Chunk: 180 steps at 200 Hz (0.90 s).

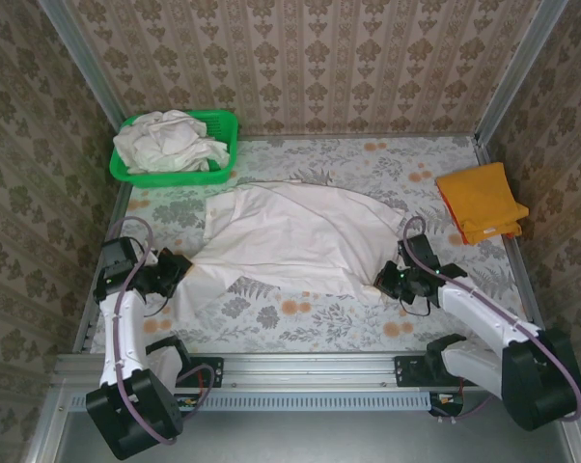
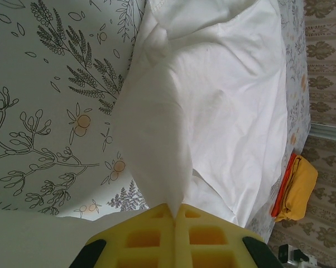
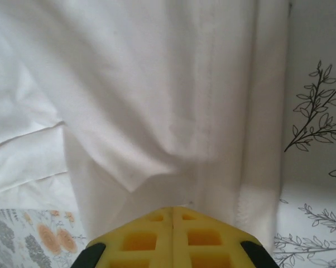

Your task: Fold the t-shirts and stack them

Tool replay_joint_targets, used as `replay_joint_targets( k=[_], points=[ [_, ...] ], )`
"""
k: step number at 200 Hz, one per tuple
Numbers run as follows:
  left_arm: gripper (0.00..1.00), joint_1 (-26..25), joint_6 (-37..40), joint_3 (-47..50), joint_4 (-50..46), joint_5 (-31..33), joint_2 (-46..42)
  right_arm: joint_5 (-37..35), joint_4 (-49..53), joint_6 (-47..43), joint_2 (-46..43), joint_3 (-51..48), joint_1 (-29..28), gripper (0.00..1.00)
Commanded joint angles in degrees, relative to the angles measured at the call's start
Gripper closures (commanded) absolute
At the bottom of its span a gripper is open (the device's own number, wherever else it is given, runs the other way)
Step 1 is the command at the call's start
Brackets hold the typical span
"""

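Observation:
An off-white t-shirt (image 1: 290, 236) lies spread across the middle of the table. My left gripper (image 1: 179, 265) is at its near-left corner. In the left wrist view the yellow fingertips (image 2: 175, 209) are shut on a peak of this shirt (image 2: 212, 100), which rises into the jaws. My right gripper (image 1: 387, 280) is at the shirt's near-right corner. In the right wrist view its jaws (image 3: 172, 211) are closed at the hem, and the white cloth (image 3: 157, 100) runs up to the tips and under them. A folded orange t-shirt (image 1: 481, 201) lies at the right edge.
A green basket (image 1: 225, 123) at the back left holds more crumpled off-white shirts (image 1: 170, 143). Metal rails and patterned walls close in the table on the left, back and right. Floral tablecloth (image 1: 300, 318) shows along the near side between the arms.

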<state>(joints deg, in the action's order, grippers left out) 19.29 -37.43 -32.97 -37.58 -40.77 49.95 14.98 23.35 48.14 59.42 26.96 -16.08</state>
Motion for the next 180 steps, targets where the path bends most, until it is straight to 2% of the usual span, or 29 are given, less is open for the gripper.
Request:
replay_joint_targets(
  k=[1, 31, 59, 89, 131, 140, 151, 162, 180],
  points=[
    [1.00, 0.57, 1.05, 0.63, -1.61, -0.98, -1.24, -4.23, 5.97, -1.28, -7.39, 2.09, -0.53, 1.00],
    [1.00, 0.65, 1.13, 0.28, -2.05, -0.61, -1.22, -3.80, 10.18, 1.34, -14.87, -0.46, -2.09, 1.00],
    [1.00, 1.13, 1.15, -0.27, -3.01, 0.37, -1.05, -5.83, 14.54, 6.77, -18.04, -2.57, -8.61, 1.00],
    [1.00, 2.87, 0.87, -0.15, -3.13, 0.70, -0.93, -8.62, 17.75, 14.90, -16.63, -5.16, -15.03, 1.00],
    [1.00, 5.97, 2.55, -0.43, -5.51, 0.16, -1.69, -17.70, 20.28, 17.51, -13.69, -5.25, -15.47, 1.00],
    [1.00, 6.17, 2.53, -0.43, -5.57, 0.05, -1.69, -18.04, 19.13, 17.53, -13.58, -5.25, -15.47, 0.92],
    [1.00, 6.18, 2.37, -0.21, -5.34, -0.39, -1.53, -17.69, 17.98, 17.56, -13.94, -4.95, -15.39, 0.73],
    [1.00, 6.20, 2.11, 0.01, -5.06, -0.77, -1.44, -17.45, 18.20, 18.18, -14.65, -4.42, -15.41, 0.58],
    [1.00, 6.18, 2.09, 0.19, -4.89, -0.66, -1.44, -16.59, 20.06, 19.67, -16.74, -4.11, -15.48, 0.48]
  ],
)
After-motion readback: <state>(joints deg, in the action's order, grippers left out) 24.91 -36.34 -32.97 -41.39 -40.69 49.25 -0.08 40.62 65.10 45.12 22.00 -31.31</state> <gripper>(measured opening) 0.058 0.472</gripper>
